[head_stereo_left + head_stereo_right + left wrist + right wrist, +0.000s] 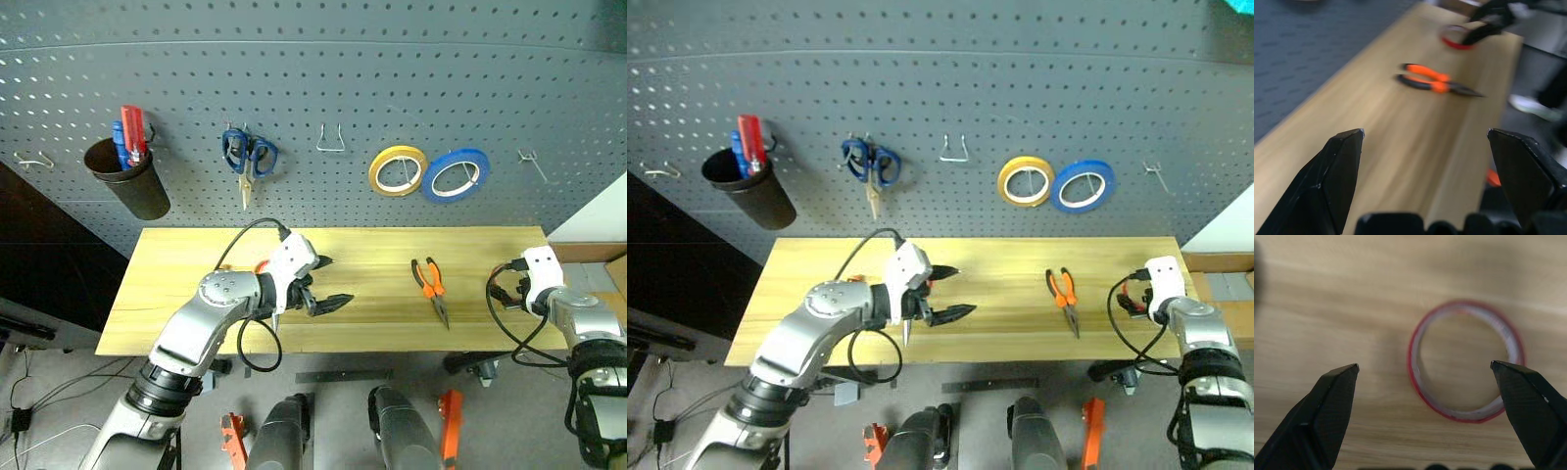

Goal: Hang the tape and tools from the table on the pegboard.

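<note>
The red tape lies flat on the wooden table near its right end. My right gripper hovers open just above it, and the ring sits between its fingers toward one side. The orange-and-black pliers lie right of centre, also seen as the pliers from the left wrist. My left gripper is open and empty over the table's middle, pointing right toward them. A bit of orange-red shows behind my left wrist; what it is cannot be told. The dark grey pegboard rises behind the table.
On the pegboard hang a black cup with red and blue items, blue-handled scissors, a bare wire hook, a yellow ring and a blue ring. Single hooks stand at far left and far right.
</note>
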Robot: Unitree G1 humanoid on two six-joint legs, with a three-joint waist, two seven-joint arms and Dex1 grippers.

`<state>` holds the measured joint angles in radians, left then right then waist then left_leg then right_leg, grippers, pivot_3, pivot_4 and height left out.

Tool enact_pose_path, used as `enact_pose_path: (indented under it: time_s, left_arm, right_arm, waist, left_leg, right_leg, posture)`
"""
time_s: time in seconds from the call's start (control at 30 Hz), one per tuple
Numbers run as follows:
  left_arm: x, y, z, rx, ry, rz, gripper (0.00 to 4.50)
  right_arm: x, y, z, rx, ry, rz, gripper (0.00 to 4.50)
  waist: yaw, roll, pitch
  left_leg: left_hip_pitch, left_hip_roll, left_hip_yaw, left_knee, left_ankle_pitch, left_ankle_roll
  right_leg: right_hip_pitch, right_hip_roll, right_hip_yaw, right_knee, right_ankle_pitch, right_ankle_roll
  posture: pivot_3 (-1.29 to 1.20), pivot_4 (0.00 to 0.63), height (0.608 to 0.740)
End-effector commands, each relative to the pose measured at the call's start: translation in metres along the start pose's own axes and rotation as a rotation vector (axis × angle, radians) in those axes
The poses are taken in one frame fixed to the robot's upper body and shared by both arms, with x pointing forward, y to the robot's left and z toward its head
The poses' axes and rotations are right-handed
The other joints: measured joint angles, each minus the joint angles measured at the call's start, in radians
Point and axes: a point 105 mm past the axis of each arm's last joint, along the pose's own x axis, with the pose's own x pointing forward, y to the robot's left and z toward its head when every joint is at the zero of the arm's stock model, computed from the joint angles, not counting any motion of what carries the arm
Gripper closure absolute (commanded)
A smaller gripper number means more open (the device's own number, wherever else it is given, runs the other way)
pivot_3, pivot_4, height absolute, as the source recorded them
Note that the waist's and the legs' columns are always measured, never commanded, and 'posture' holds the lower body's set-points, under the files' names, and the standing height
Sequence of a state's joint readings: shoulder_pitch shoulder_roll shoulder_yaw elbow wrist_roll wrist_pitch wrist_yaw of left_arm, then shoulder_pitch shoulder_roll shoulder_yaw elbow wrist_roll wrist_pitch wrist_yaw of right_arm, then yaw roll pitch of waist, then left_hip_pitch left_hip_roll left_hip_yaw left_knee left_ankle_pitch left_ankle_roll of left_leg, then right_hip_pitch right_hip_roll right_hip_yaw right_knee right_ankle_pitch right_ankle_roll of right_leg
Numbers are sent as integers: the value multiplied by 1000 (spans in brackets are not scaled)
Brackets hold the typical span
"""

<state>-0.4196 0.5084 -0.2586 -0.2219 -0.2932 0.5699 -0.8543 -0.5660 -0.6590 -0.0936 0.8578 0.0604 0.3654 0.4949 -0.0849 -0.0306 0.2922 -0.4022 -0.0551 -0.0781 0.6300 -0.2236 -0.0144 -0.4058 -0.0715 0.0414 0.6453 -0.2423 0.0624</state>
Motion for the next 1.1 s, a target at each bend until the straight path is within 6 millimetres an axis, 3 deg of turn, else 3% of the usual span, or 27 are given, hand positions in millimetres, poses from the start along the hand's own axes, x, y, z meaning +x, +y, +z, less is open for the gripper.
enact_pose_path:
  time_s: [0.03, 0.13, 0.23, 0.6, 0.87, 1.1]
  left_arm:
    - [7, -8, 13, 55, -33, -89, 174]
    - [14, -8, 18, 84, -39, -116, 174]
    - [19, -7, 22, 99, -47, -130, 122]
    - [16, -10, 38, 86, -77, -206, 122]
    - [23, -31, 52, 137, -119, -288, 122]
    - [31, -36, 74, 185, -197, -292, 122]
  right_arm:
    - [1, -10, 2, -33, 34, -11, 0]
    - [4, -8, 1, -49, 81, 16, 0]
    - [4, -5, -1, -77, 125, 49, 647]
    - [3, 0, -19, -169, 265, 118, 4456]
    - [-6, -10, -13, -318, 140, 72, 4456]
    - [-75, 1, 33, -414, -159, -28, 4456]
  waist:
    - [-2, -1, 18]
    - [-6, -4, 33]
    - [-6, -9, 39]
    - [2, -10, 39]
    - [5, -10, 39]
    - [-4, -6, 41]
  left_leg:
    - [0, 0, 0, 0, 0, 0]
    - [0, 0, 1, 0, -1, 1]
    - [0, 0, 1, 0, -1, 1]
    - [-1, -1, -1, 1, -1, 1]
    - [-1, -1, -1, 1, -1, 1]
    - [-9, -3, -1, 3, -1, 0]
  right_leg:
    - [0, 0, 0, 0, 0, 0]
    - [-1, 0, 1, 0, 0, 0]
    - [-1, 0, 0, 0, 0, 0]
    - [0, -1, -1, -1, 1, 2]
    - [0, -1, -1, -1, 1, 3]
    - [-8, -3, 0, 0, 0, 7]
  posture:
    - [-129, 367, 740]
    - [-117, 380, 740]
    - [-109, 381, 740]
    - [-94, 362, 740]
    - [-115, 349, 740]
    - [-154, 358, 740]
